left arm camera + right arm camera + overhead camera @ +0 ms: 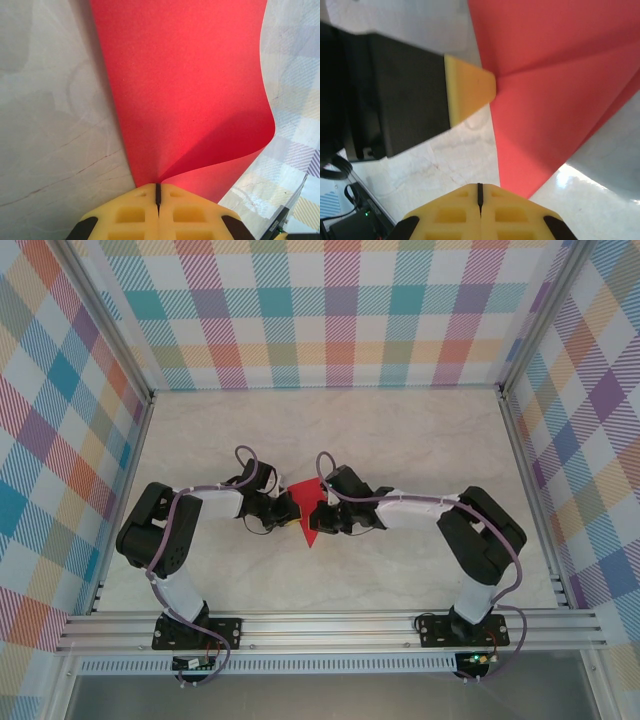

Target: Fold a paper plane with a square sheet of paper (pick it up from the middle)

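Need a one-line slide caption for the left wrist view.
Shut on one edge, the left gripper holds the red paper sheet, bowed above the marble table.

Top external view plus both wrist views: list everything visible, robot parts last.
red paper: one, bright red, creased and curling, mid-table between the grippers.
table: one, pale marbled, under the arms.
walls: three, pastel plaid, at left, back and right.
rail: one, silver, near edge, carrying both arm bases.
left gripper: one, yellow fingers, shut on the red paper's edge.
right gripper: one, yellow fingers, shut, beside the paper's lower corner; grip unclear.
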